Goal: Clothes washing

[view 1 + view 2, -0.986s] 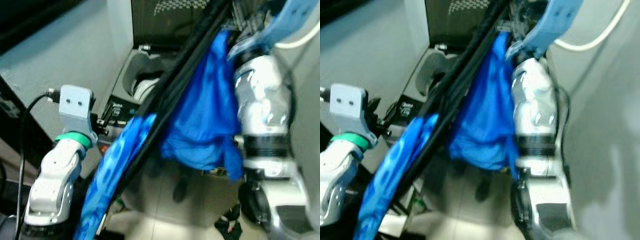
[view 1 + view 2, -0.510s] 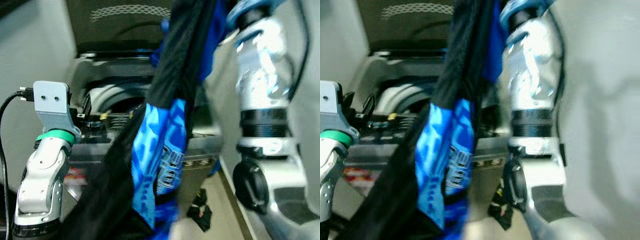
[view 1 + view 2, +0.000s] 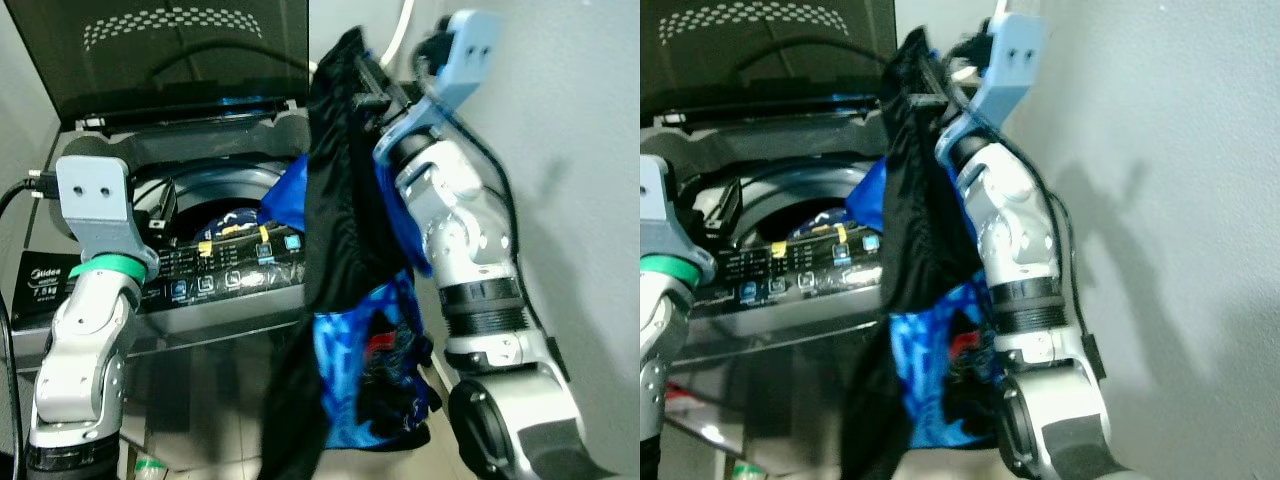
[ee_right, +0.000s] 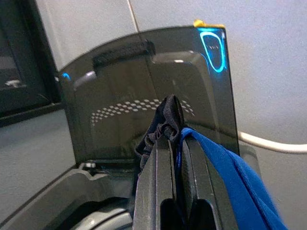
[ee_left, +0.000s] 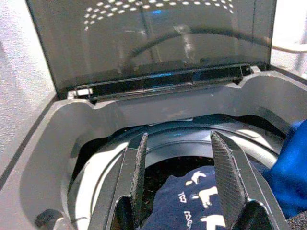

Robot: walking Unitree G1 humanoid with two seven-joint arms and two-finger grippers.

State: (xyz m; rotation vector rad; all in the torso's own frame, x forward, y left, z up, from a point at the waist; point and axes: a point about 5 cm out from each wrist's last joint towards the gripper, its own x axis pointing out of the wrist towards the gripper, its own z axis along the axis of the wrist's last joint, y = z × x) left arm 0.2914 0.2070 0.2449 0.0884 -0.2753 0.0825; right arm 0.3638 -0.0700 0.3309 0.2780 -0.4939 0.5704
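Observation:
My right gripper [image 3: 368, 92] is raised at the washer's right side and shut on a black and blue garment [image 3: 345, 250], which hangs down past the machine's front. In the right wrist view the cloth [image 4: 165, 117] is bunched between the closed fingers [image 4: 156, 177]. The top-loading washing machine [image 3: 230, 290] stands with its dark lid [image 3: 170, 45] up. A navy garment with white print [image 5: 192, 201] lies in the drum. My left gripper [image 5: 180, 158] hovers open above the drum opening, with nothing between its fingers.
A grey wall [image 3: 570, 150] runs close along the right of my right arm. A white hose [image 3: 400, 30] passes behind the machine. The washer's control panel [image 3: 230, 275] faces me along its front edge. Tiled floor [image 3: 200, 420] lies below.
The whole picture has swung, so the camera moved; the washer now sits squarely in front. My right gripper has lowered the garment, beside the open lid.

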